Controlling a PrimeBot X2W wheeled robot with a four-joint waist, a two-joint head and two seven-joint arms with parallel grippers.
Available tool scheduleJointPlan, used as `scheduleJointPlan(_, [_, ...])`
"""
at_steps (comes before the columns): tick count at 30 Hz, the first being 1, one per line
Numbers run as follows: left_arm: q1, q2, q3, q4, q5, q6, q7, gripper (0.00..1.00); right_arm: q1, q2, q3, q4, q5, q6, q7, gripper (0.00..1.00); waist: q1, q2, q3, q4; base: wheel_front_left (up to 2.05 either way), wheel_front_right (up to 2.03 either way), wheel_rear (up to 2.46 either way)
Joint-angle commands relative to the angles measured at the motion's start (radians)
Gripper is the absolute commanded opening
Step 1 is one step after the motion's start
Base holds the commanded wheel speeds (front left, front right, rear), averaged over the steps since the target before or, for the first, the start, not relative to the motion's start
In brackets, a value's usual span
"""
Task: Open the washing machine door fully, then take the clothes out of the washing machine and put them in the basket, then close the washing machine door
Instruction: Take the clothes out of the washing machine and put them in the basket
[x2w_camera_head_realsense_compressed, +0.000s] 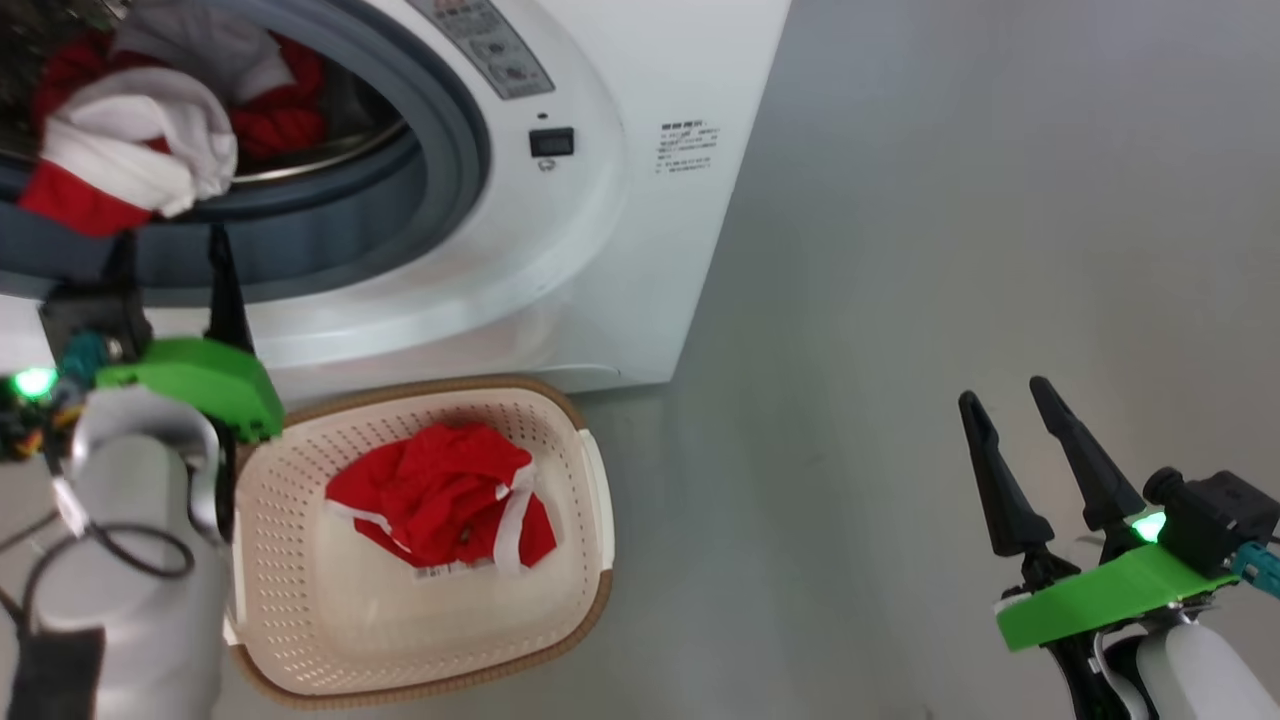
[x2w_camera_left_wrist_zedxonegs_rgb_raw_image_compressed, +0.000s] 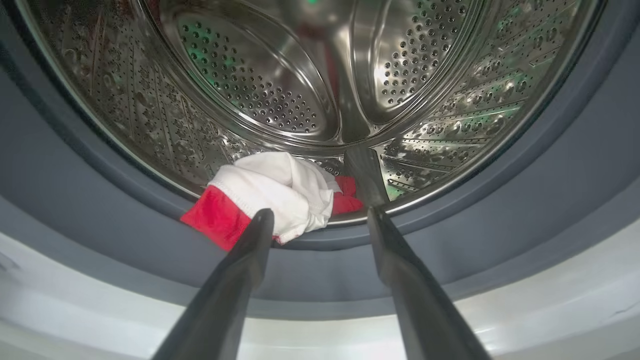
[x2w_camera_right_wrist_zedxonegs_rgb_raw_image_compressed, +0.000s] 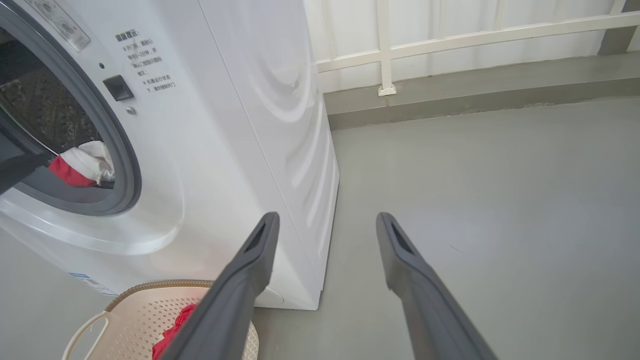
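The washing machine (x2w_camera_head_realsense_compressed: 620, 200), one white front-loader, takes the head view from 9 to 12 o'clock. Its top and its left side are cut off by the frame. Its round opening stands uncovered, with the grey rubber ring (x2w_camera_head_realsense_compressed: 455, 150) around it and the perforated steel drum (x2w_camera_left_wrist_zedxonegs_rgb_raw_image_compressed: 260, 85) behind. The grey floor (x2w_camera_head_realsense_compressed: 950, 250) takes the rest, from 1 to 6 o'clock.

One cream basket (x2w_camera_head_realsense_compressed: 597, 520) stands on the floor just beside the front of the machine, at 7 o'clock in the head view. Its left end is hidden behind the left forearm (x2w_camera_head_realsense_compressed: 140, 560). In it lies one red garment (x2w_camera_head_realsense_compressed: 440, 495) with white trim, crumpled. At its lower edge there is a small label whose print is too small to read.

The other clothes (x2w_camera_head_realsense_compressed: 130, 150) are in the drum. A red and white lump of them lies at 6 o'clock of the opening and hangs a little over the rubber ring. Behind it the head view shows more red cloth and some pale cloth; how many pieces these are I cannot tell.

There are two hands. The left hand (x2w_camera_left_wrist_zedxonegs_rgb_raw_image_compressed: 319, 214) is at the lower lip of the opening, its two fingers spread apart and holding nothing. In the left wrist view one fingertip lies in front of the red and white cloth, but whether it touches I cannot tell. The right hand (x2w_camera_head_realsense_compressed: 1004, 393) is at 4 o'clock in the head view, well apart from the machine, over bare floor, its fingers spread also, and empty.
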Motion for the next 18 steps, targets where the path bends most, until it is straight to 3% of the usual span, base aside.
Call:
scheduleJointPlan(1, [-0.047, 0.047, 0.021, 0.013, 0.012, 0.015, -0.002, 1.00, -0.020, -0.009, 0.025, -0.024, 0.011, 0.005, -0.006, 1.00, 0.0000, -0.0001, 0.049, -0.025, 0.00, 0.00, 0.00])
scheduleJointPlan(11, [-0.258, 0.117, 0.030, 0.270, 0.006, 0.063, 0.008, 1.00, -0.066, 0.006, 0.029, -0.027, 0.015, 0.005, -0.006, 1.00, 0.0000, -0.0001, 0.105, -0.073, 0.00, 0.00, 0.00])
scheduleJointPlan(18, [-0.333, 0.145, 0.017, 0.350, 0.013, 0.092, 0.007, 1.00, -0.082, 0.017, 0.032, -0.028, 0.018, 0.005, -0.006, 1.00, 0.0000, -0.0001, 0.134, -0.097, 0.00, 0.00, 0.00])
